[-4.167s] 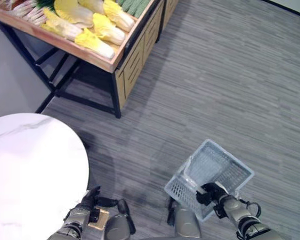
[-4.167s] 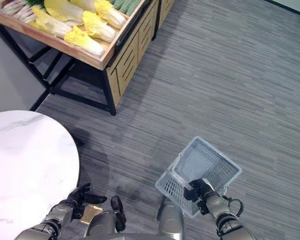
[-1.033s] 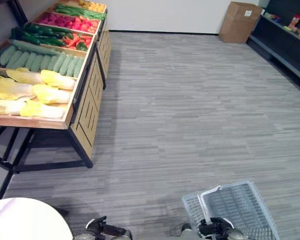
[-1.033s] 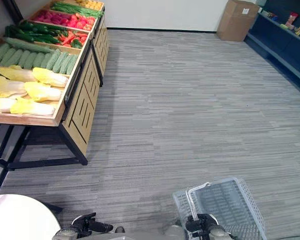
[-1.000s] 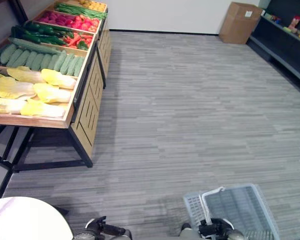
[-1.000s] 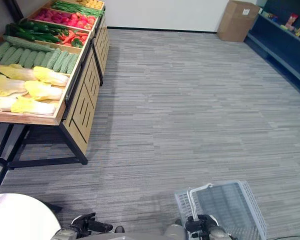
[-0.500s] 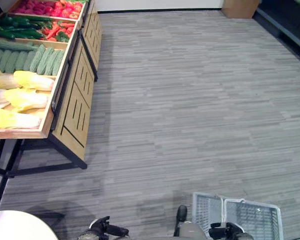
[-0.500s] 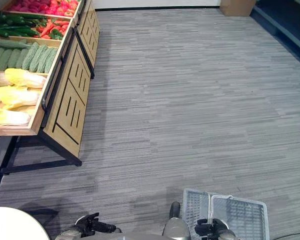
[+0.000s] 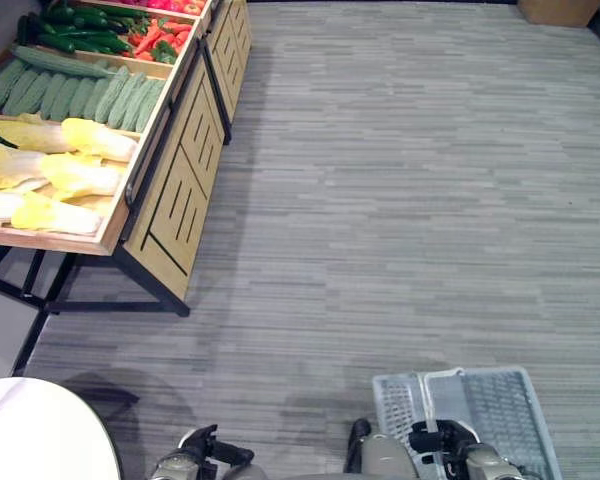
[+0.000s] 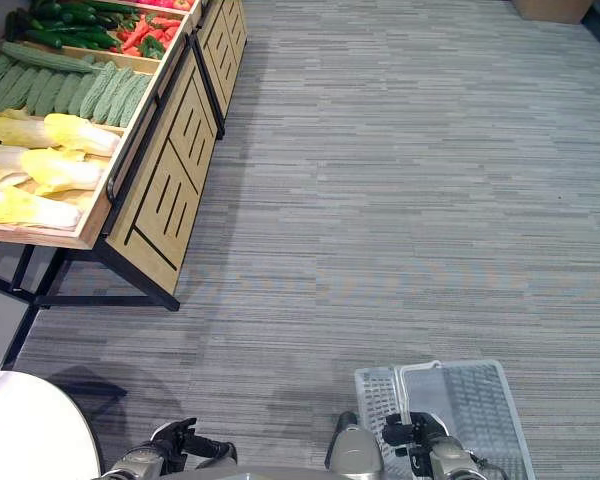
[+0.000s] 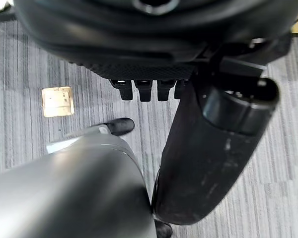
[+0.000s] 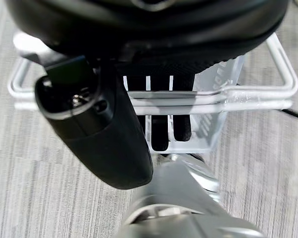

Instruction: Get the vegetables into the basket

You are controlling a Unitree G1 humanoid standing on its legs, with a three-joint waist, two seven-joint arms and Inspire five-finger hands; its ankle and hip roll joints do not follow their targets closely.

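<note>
You're at the carry step: right hand (image 12: 139, 94) is curled round the handle of the empty basket (image 9: 500, 405), left hand (image 9: 195, 447) relaxed and idle. The veg (image 9: 55, 165) sits on the stand (image 9: 185, 185), close together. Next, walk over there.

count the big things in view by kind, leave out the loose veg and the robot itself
basket: 1
vegetable stand: 1
round white table: 1
cardboard box: 1
total: 4
</note>
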